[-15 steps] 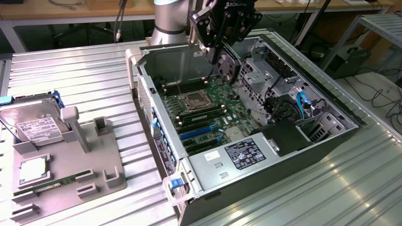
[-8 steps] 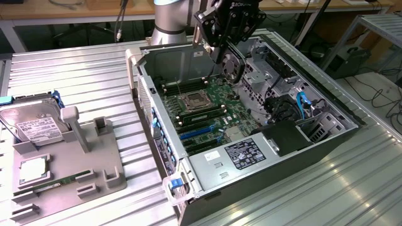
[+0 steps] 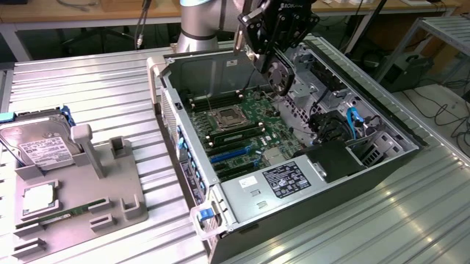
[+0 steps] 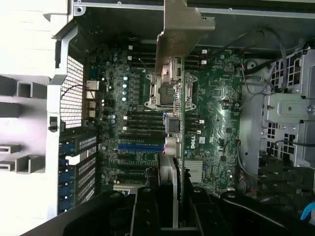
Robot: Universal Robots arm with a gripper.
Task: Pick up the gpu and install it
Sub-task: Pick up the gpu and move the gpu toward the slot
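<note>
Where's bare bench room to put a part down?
Bare table between the fixture tray and the arm base; a wide patch beside the case on the exterior view's right. Crowded: the tray, and inside the case under the gripper holding the gpu.

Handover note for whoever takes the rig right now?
Claw: shut on the thin dark gpu card with round black fan and silver end bracket.
Card: held on edge in the air above the green motherboard inside the open dark computer case, in no slot.
Done: pickup.
Left: install, card not yet seated.
</note>
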